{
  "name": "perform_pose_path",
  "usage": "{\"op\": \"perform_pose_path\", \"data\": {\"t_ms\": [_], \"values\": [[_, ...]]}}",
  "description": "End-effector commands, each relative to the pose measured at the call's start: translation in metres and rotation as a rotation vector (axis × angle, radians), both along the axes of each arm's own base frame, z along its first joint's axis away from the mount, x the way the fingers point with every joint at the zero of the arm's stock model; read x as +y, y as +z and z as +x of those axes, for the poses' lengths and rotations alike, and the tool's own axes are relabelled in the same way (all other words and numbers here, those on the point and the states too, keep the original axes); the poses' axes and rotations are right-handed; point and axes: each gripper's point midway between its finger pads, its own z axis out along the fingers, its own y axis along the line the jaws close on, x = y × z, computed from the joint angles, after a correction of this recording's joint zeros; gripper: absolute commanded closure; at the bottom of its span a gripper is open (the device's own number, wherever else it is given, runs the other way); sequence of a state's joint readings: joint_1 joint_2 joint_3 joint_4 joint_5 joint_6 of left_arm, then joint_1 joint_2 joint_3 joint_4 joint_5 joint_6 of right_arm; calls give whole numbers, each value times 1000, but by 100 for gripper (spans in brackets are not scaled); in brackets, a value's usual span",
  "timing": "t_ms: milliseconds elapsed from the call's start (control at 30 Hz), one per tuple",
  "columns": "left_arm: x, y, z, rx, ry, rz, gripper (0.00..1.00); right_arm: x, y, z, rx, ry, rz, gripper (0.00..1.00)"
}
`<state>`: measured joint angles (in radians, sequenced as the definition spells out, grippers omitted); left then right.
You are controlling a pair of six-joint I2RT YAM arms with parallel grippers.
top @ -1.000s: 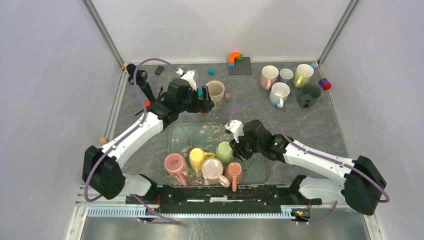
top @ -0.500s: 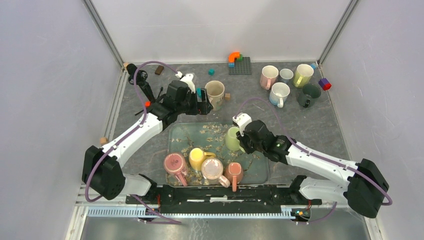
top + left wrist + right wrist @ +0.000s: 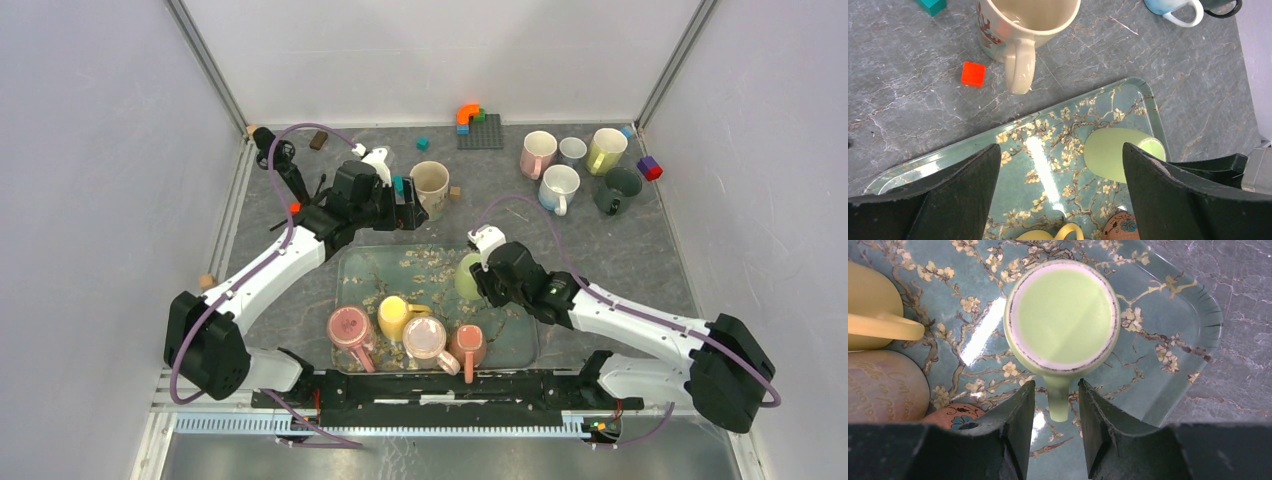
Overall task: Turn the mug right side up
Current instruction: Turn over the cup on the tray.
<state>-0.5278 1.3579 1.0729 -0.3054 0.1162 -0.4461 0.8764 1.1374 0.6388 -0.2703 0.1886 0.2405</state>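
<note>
The green mug [image 3: 1064, 315] has left its spot beside the yellow mug [image 3: 868, 295] and now lies tipped toward the tray's [image 3: 1193, 325] far right corner, its base facing the right fingers [image 3: 1018, 410]. Those have loosened: partly open, they straddle the handle with a gap either side, gripping nothing. The left fingers [image 3: 958, 180] hang wide open and empty beyond the tray's far edge. The mug looks about half turned and needs a fresh grip.

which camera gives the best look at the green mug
Right wrist: the green mug fills it, base facing the camera, handle between the right gripper fingers. Left wrist shows its side; the top view has it small, partly behind that gripper.
</note>
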Motion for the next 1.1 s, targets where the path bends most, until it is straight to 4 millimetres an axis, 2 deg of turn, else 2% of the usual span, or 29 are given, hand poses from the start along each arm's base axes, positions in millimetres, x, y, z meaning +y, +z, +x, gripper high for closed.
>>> {"op": "perform_pose_path", "data": {"t_ms": [0, 233, 500, 833, 933, 1067], "values": [[-5, 25, -2, -33, -4, -81, 3, 14, 22, 11, -28, -10, 45, 56], [-9, 25, -7, -13, -23, -103, 3, 23, 27, 13, 3, 23, 20, 56], [-11, 30, -12, -16, -33, -125, 2, 21, 14, 10, 62, 26, -44, 56], [-14, 38, -15, -20, -50, -155, 1, 31, 6, 12, 84, 27, -25, 59], [-14, 42, -17, -25, -54, -162, 0, 34, 7, 15, 79, 21, -18, 65], [-15, 44, -19, -22, -58, -176, 0, 35, 12, 19, 64, 11, -7, 84]]}}
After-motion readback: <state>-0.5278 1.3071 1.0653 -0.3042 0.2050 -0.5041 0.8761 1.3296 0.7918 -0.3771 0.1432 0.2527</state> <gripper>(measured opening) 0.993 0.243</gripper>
